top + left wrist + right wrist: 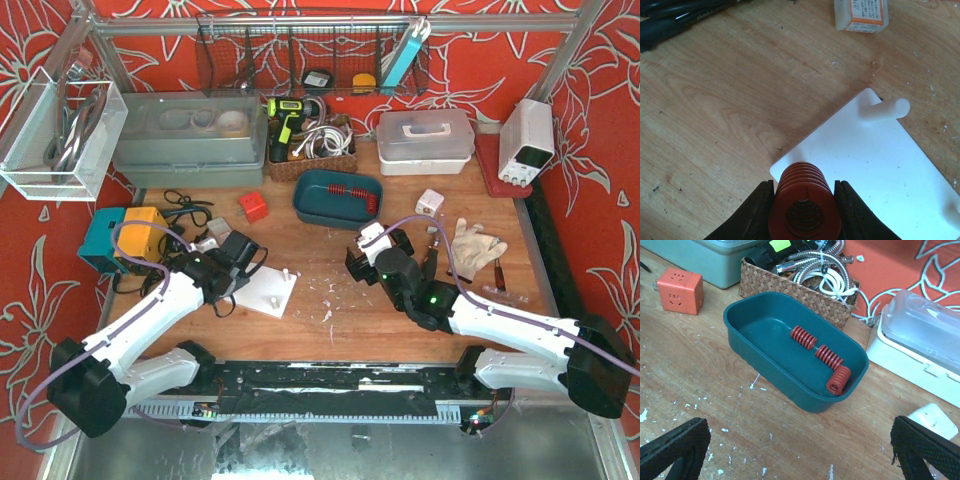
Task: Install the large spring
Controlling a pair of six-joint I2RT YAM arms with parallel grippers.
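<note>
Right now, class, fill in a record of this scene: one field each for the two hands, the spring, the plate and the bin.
left hand: shut on spring, at plate's corner
right hand: open, empty, facing bin
spring: red, held, on no peg
plate: white, flat on table, peg bare
bin: teal, three red springs inside

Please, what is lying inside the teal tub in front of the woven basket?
Three red springs lie in a row on the floor of the tub; the rest of the visible floor is bare. The near wall hides a strip of floor behind it.
</note>
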